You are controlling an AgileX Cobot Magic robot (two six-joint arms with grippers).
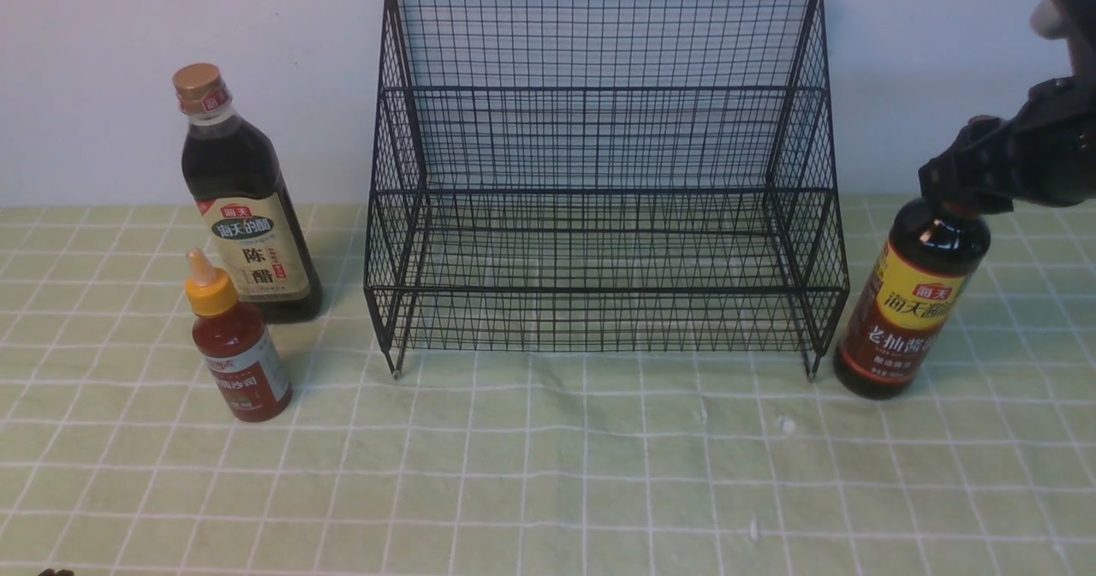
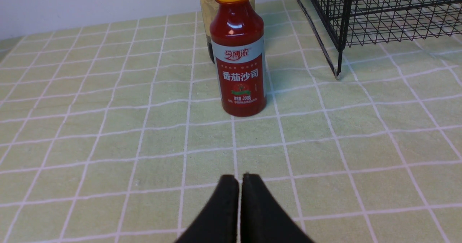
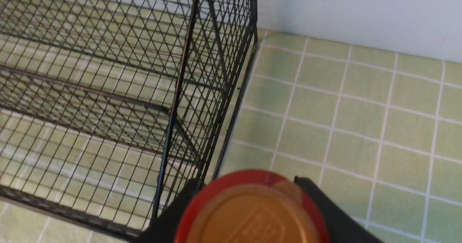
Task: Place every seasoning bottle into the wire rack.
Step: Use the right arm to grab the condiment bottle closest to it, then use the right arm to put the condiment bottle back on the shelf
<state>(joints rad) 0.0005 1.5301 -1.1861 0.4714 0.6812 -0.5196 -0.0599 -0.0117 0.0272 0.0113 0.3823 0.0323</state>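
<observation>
Right pincer (image 1: pixel 952 189) clamps the cap (image 3: pixel 252 214) of the dark bottle (image 1: pixel 912 302) from above, likely to lift it upright into the rack (image 1: pixel 599 88); left pincer (image 2: pixel 240 203) sits pressed together.

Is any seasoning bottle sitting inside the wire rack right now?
No: the gold-capped bottle, the red sauce bottle and the yellow-labelled bottle all stand on the cloth outside the wire rack.
</observation>
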